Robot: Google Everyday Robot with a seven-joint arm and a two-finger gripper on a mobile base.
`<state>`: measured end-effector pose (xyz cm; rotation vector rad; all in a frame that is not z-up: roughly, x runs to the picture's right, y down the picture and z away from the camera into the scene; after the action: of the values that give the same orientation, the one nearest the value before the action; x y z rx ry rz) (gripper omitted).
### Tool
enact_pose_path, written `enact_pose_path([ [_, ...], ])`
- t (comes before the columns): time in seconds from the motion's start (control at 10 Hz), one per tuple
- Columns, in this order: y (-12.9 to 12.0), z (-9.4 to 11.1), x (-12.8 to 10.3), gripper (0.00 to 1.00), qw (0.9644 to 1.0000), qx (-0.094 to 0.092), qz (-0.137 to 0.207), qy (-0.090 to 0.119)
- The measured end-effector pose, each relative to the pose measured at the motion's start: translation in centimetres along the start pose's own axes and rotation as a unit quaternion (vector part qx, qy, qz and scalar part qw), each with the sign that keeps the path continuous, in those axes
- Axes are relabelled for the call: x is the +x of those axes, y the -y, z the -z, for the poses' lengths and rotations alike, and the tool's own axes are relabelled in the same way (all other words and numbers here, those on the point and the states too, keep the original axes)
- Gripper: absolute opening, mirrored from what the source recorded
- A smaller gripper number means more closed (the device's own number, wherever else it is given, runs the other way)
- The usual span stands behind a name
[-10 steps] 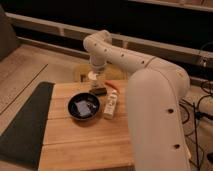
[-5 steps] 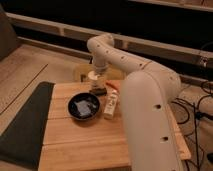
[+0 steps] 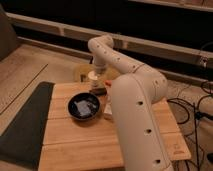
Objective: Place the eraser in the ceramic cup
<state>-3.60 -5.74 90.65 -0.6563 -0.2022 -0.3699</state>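
The gripper (image 3: 96,84) hangs at the far edge of the worktop (image 3: 75,142), jaws apart, directly at the ceramic cup (image 3: 93,76), apparently to align a grasp. A dark block (image 3: 99,91), possibly the eraser, lies just beside the cup.

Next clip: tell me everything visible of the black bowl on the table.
The black bowl is wide, shallow and round, dark and slightly glossy. It sits upright on the wooden table, toward its far half, and holds a pale bluish-white item I cannot identify. A pale packet lies close beside it; contact unclear. The gripper hangs behind it near the table's far edge, not touching it.
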Motion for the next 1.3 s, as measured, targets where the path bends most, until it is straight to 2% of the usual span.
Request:
enact_pose_path([
  [0.2,0.2,0.5,-0.1,0.65,0.9999,-0.003,0.005,-0.015],
  [0.7,-2.1,0.5,-0.6,0.65,0.9986,-0.035,0.002,-0.040],
  [0.9,-3.0,0.0,-0.4,0.65,0.9977,-0.051,-0.003,-0.046],
  [1.1,-3.7,-0.6,-0.4,0.65,0.9969,-0.067,-0.006,-0.042],
  [1.3,-3.7,-0.6,-0.4,0.65,0.9969,-0.066,-0.006,-0.042],
])
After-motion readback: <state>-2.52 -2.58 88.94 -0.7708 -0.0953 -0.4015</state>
